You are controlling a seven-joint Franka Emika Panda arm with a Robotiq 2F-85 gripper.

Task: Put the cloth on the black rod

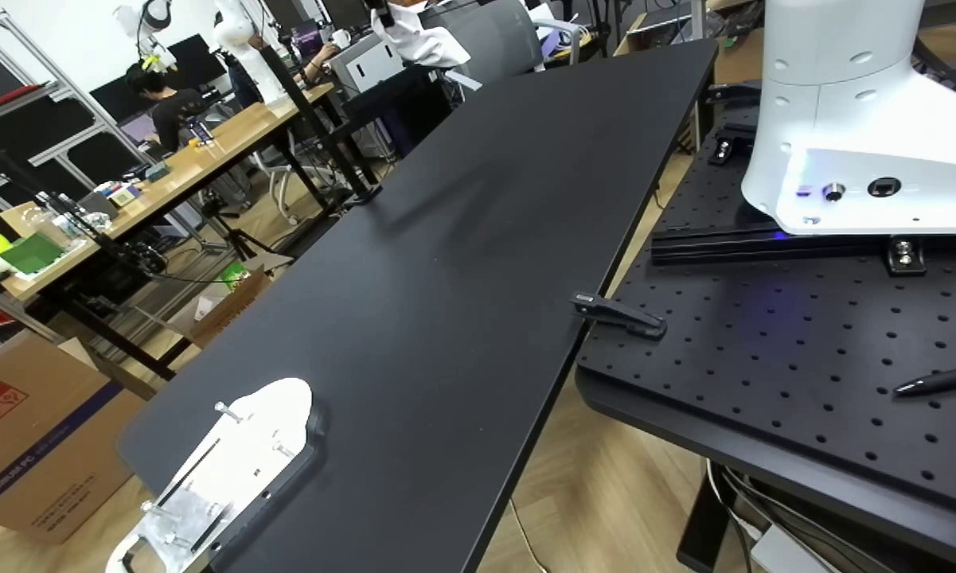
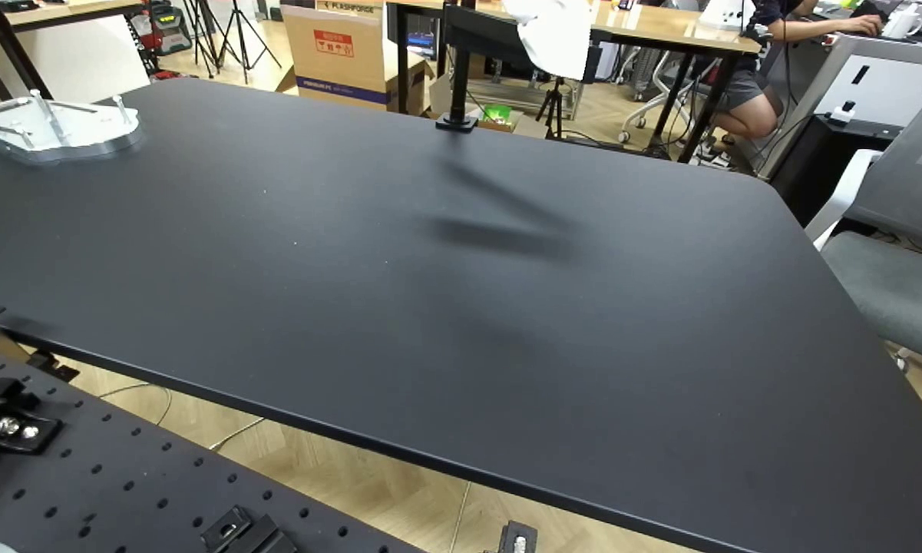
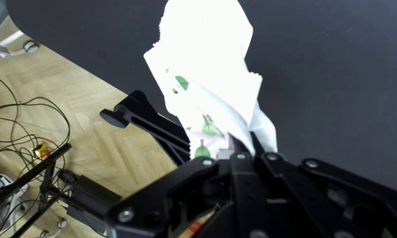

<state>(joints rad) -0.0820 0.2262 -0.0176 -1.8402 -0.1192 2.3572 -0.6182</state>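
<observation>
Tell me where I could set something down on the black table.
Bare: between the white plate and the black post, and from the post toward the gray chair. Crowded: around the post's black rod, where the tool holds the cloth.

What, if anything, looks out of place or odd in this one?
A black pen lies on the perforated board near the robot's base, apparently stray; cables lie tangled on the floor. The cloth hangs rumpled from the fingers, normal for fabric.
</observation>
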